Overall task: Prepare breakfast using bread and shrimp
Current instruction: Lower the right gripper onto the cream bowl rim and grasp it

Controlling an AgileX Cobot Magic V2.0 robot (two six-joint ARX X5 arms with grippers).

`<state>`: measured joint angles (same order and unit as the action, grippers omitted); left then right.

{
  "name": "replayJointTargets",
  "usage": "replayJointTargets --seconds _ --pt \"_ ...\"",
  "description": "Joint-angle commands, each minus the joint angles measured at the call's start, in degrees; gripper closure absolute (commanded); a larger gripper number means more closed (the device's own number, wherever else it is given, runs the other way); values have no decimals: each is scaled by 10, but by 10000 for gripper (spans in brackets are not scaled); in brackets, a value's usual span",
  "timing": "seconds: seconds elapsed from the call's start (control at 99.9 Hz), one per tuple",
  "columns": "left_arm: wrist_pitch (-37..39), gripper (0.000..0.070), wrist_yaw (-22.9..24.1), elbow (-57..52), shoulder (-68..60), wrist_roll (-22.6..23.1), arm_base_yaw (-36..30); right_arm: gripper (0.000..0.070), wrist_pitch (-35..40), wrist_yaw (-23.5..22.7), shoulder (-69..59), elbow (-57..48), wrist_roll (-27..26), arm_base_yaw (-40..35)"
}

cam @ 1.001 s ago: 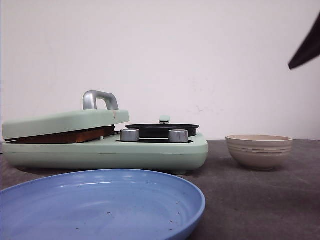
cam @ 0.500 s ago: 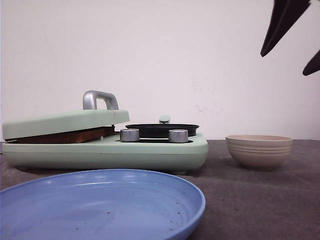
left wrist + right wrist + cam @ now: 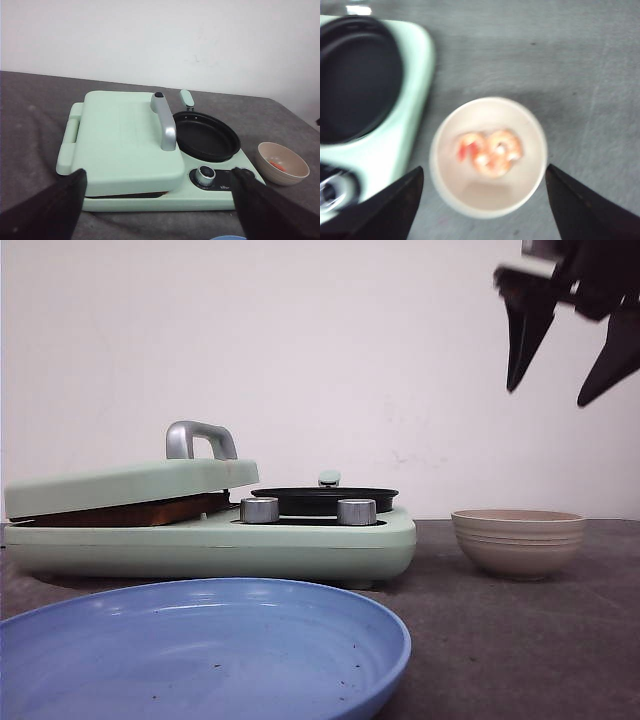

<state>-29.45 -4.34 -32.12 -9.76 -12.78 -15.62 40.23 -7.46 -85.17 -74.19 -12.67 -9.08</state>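
Item: dark grey table (image 3: 520, 640), carrying a mint-green twin-plate breakfast cooker (image 3: 300, 540) toward its left edge, a wide blue plastic plate (image 3: 200, 650) at the near edge, and a small beige ribbed bowl (image 3: 518, 540) toward the right edge, just beside the cooker's right end but apart from it. Contents of bowl: the shrimp (image 3: 490, 150), curled orange-red and white pieces lying together at the middle of the bowl floor (count uncertain, the wrist picture being blurred). Cooker, left half: hinged green lid with a grey metal handle (image 3: 165, 122), lowered over the bread (image 3: 140, 510), of which only a brown crust edge shows in the gap. Cooker, right half: round black frying pan (image 3: 206, 136), bare. Right gripper (image 3: 565, 345): high above the bowl, claw spread wide, holding nothing; in the right wrist view both fingers straddle the bowl rim. Left gripper (image 3: 159, 200): near the front of the cooker, spread wide, likewise holding nothing. Step in hand, by judgement: fetching shrimp for the pan. Recommended handling: descend straight down, centred on the pieces rather than on the rim; narrow the spread first so the fingers pass inside the bowl wall; close gently, since the pieces look small and slippery; lift clear of the rim before crossing to the pan. Hazard: a finger catching the rim may tip or shove the light bowl.
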Motion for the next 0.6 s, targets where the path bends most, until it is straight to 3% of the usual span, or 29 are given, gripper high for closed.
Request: replayJointTargets --seconds 0.0,0.59 --pt "6 185 3 -2 0 7 -1 231 0 3 -36 -19 12 8" --pt "3 185 3 -2 0 -2 -1 232 -92 -2 -222 -25 41 68"
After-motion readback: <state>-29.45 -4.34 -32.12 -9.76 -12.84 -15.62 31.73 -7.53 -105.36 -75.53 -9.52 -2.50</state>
